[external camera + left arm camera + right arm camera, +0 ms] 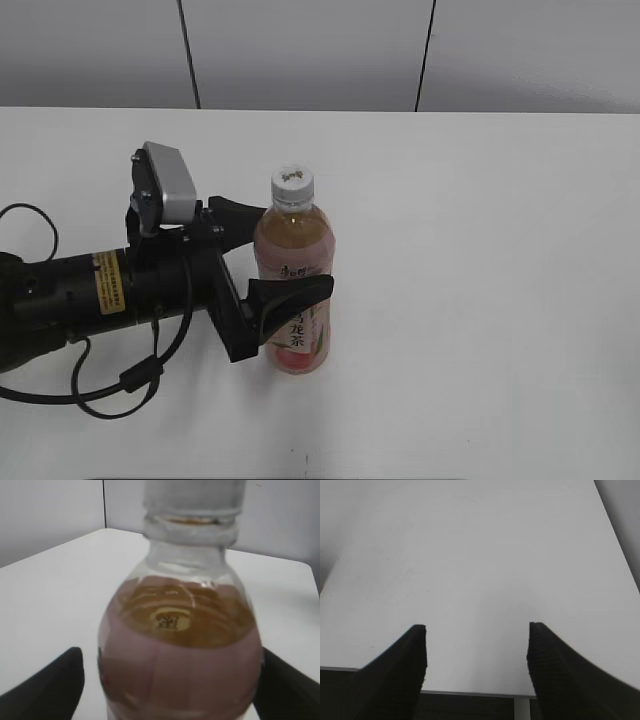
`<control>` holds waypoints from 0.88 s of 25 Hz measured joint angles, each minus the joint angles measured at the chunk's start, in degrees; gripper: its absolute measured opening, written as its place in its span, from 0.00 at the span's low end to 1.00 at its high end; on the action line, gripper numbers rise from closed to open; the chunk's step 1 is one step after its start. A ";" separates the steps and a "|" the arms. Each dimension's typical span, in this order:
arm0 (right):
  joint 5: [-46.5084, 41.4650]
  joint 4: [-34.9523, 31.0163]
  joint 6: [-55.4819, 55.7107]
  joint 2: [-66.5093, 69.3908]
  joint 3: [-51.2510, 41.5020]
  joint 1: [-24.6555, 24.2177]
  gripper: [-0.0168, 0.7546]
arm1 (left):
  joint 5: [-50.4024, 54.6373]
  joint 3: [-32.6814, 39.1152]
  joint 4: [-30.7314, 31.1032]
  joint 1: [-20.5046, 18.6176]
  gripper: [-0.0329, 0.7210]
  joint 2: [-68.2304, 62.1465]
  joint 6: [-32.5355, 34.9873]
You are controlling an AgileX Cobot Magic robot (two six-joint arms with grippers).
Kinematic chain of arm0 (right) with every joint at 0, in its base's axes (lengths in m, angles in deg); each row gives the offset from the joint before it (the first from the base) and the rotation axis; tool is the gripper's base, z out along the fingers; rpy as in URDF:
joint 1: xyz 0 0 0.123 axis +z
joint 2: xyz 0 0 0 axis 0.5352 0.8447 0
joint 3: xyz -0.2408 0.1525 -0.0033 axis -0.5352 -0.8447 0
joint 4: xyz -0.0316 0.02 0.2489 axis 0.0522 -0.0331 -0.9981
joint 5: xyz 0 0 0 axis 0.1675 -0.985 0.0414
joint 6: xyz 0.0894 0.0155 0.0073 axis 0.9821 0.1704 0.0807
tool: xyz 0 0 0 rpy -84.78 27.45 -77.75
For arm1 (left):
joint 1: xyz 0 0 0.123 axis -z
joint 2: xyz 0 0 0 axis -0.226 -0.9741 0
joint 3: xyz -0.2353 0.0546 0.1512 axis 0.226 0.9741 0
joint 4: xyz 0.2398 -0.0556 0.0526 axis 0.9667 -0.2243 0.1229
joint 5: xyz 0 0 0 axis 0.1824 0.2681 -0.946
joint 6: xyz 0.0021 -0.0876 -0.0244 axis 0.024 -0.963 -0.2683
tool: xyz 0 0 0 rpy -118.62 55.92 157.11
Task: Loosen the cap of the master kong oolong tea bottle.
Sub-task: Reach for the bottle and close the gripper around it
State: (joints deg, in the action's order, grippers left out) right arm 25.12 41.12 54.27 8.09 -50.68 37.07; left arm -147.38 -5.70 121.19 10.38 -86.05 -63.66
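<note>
The master kong oolong tea bottle (pixel 297 238) stands upright on the white table, with pale amber tea and a pink peach label. Its white cap (pixel 292 183) with a small dark logo sits on the neck. My left gripper (pixel 288 252) straddles the bottle's body from the left, one finger behind and one in front. In the left wrist view the bottle (pixel 180 675) fills the frame between the left gripper's (pixel 170 652) fingers. A gap shows at the left finger; the right finger is at the bottle's edge. The cap (pixel 194 495) is blurred at the top. My right gripper (pixel 477 627) is open and empty over bare table.
The white table (pixel 480 250) runs to a grey panelled wall at the back. The left arm's black body and cables (pixel 80 300) lie across the table's left side. The right wrist view shows the table's edge (pixel 470 692) just beneath the fingers.
</note>
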 joint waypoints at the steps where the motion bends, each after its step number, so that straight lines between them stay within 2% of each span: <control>1: 0.00 0.00 0.00 0.00 0.00 0.00 0.65 | 0.00 -0.33 -0.65 0.29 0.82 -0.23 0.00; 11: 0.00 0.00 0.00 0.00 0.00 0.00 0.65 | 0.00 -2.14 -2.35 2.09 0.82 -0.59 0.00; 14: 0.00 0.00 0.00 0.00 0.00 0.00 0.65 | 0.00 -2.14 -2.63 2.09 0.76 -0.59 0.00; 17: 0.00 0.00 0.00 0.00 0.00 0.00 0.65 | -0.10 -2.14 -2.58 2.20 0.65 -0.59 -0.13; 22: 0.00 0.00 0.00 0.00 0.00 0.00 0.65 | -0.10 -2.14 -2.46 2.20 0.63 -0.59 -0.19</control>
State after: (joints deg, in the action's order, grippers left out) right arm 25.12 41.12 54.27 8.09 -50.68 37.07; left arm -147.48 -7.84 118.73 12.58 -86.64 -63.85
